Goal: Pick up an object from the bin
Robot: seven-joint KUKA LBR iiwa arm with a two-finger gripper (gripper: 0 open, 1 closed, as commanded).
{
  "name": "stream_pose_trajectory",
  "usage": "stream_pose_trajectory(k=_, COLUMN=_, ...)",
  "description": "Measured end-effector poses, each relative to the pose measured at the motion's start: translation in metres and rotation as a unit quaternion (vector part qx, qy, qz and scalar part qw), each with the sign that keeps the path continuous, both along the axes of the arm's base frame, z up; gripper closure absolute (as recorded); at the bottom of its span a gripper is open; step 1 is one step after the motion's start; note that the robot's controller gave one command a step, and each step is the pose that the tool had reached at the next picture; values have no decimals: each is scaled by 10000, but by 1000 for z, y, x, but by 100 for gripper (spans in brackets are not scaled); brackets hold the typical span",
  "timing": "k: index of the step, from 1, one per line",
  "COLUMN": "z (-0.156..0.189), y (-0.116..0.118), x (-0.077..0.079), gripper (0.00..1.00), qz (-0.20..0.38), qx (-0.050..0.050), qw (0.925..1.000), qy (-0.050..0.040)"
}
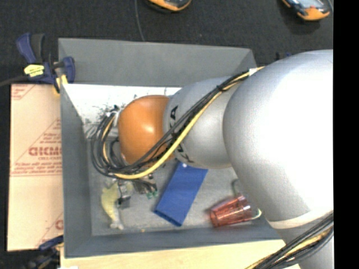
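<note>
— Where did we find the claw (125,193)?
— At the grey metal bin's (76,167) lower left, just beside a limp pale-yellow thing (109,202), left of a flat blue rectangular block (180,193). Apart or together, we couldn't tell.

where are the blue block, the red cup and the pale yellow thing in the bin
blue block (180,194), camera view, middle of its flat top face
red cup (229,212), camera view, middle of its side wall as it lies on its side
pale yellow thing (109,202), camera view, its thicker upper part
</note>
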State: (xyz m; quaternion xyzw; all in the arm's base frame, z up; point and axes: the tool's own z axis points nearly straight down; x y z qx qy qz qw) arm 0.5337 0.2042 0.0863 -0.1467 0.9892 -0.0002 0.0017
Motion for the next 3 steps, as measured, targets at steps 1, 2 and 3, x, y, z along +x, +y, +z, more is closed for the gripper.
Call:
stream_pose_trajectory(k=1, z=0, y=1, x=0, gripper=100, qz=-8, qx=5, qw=10000, qy=1)
stream_pose_trajectory(k=2, z=72, y=5, x=-3, gripper=100, qz=-10, qx=-5, qw=10000, qy=5)
stream_pose_trajectory(k=3, z=137, y=13, x=-22, gripper=100, qz=208, qx=0, qw=9998, qy=13)
